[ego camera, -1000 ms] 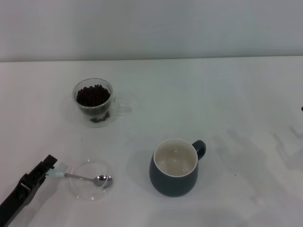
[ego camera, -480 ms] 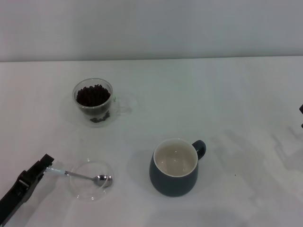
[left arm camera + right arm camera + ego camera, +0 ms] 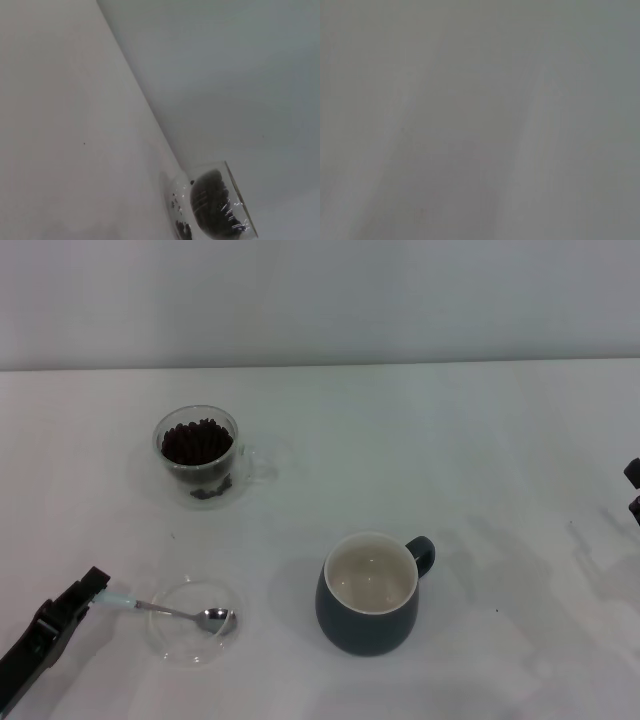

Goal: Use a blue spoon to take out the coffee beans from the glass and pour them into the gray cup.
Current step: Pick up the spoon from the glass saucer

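The table (image 3: 420, 440) is a smooth, matt white surface with soft shadows and no glare. At about ten o'clock stands the glass (image 3: 199, 455) — clear, glossy, double-walled, with small highlights on its rim (image 3: 235, 200). The coffee beans (image 3: 196, 441) inside look dark and faintly shiny. The gray cup (image 3: 370, 593), near five o'clock, looks like glazed ceramic: satin dark blue-gray outside, smooth cream inside. At seven o'clock a shallow dish (image 3: 194, 620) of thin transparent glass holds the blue spoon (image 3: 172, 613) — polished, mirror-bright metal bowl and neck, pale matt handle. The left gripper (image 3: 82, 597) at the handle's end is matt black, plastic-looking.
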Robot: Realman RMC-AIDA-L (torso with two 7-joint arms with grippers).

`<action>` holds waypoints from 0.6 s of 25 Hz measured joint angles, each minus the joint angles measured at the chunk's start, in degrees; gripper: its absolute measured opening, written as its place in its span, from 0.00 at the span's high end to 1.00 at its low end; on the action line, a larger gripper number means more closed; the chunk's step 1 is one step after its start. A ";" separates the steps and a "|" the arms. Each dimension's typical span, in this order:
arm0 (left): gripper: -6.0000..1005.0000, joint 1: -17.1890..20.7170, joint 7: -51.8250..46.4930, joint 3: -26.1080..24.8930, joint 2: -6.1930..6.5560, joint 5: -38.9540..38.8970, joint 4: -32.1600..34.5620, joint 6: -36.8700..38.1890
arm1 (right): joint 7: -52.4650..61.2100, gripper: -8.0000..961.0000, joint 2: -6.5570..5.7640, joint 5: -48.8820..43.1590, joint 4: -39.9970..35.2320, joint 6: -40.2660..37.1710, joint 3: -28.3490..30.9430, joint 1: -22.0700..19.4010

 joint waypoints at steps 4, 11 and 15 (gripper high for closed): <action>0.86 0.06 0.16 0.01 0.13 -0.02 0.45 0.00 | 0.04 0.48 0.05 0.00 -0.02 0.20 -0.10 0.00; 0.86 1.51 0.40 0.01 0.37 -0.04 3.91 0.31 | 0.09 0.48 0.05 0.00 -0.05 0.08 -0.38 -0.05; 0.86 2.29 0.41 0.12 0.71 -0.03 6.07 0.41 | 0.10 0.48 0.10 0.00 -0.12 0.04 -0.71 0.12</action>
